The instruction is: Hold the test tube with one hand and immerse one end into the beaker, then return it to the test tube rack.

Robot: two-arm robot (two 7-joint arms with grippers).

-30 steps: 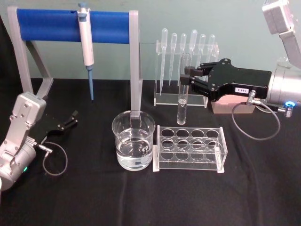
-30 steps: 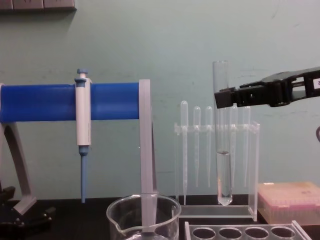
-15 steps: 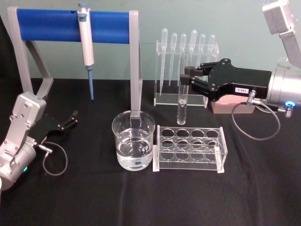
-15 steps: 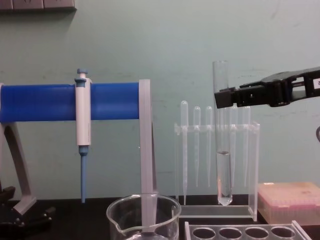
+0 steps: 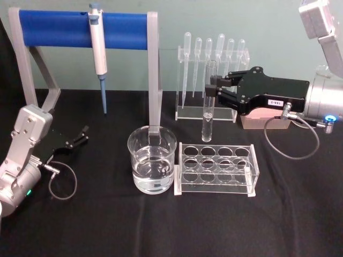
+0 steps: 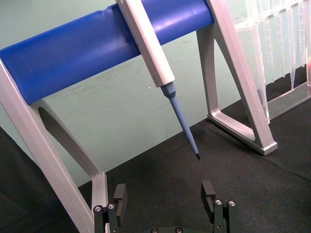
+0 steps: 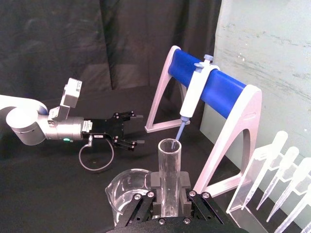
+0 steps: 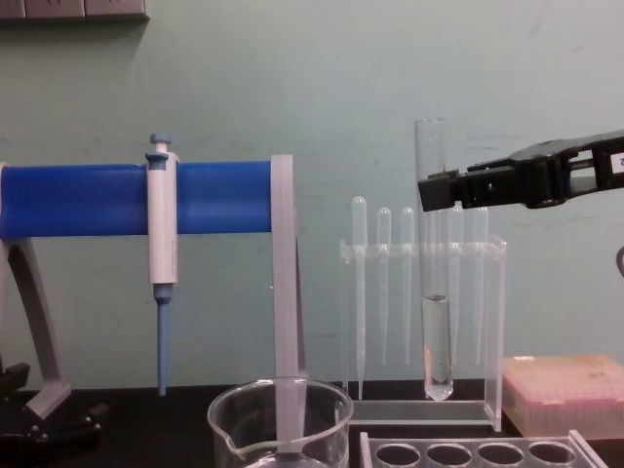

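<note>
Nothing is shifting since a second ago: we are still holding the tube upright in the right gripper, whose fingers are clamping it just below its open rim. It is hanging in the air over the table's back half, right of centre, behind the rack and in front of the pipettes.

We are judging the main risk to be the rounded bottom striking the beaker's rim as we are carrying it left, if we are not keeping it high enough. The stand has a grey post just behind the beaker, which is also crowding that path. With a grip so high on smooth glass, a quick move may be swinging or slipping the tube.

It is looking long, clear and thin-walled, with clear liquid filling roughly its lower third. Our left gripper is sitting parked near the table's left edge, fingers apart.
</note>
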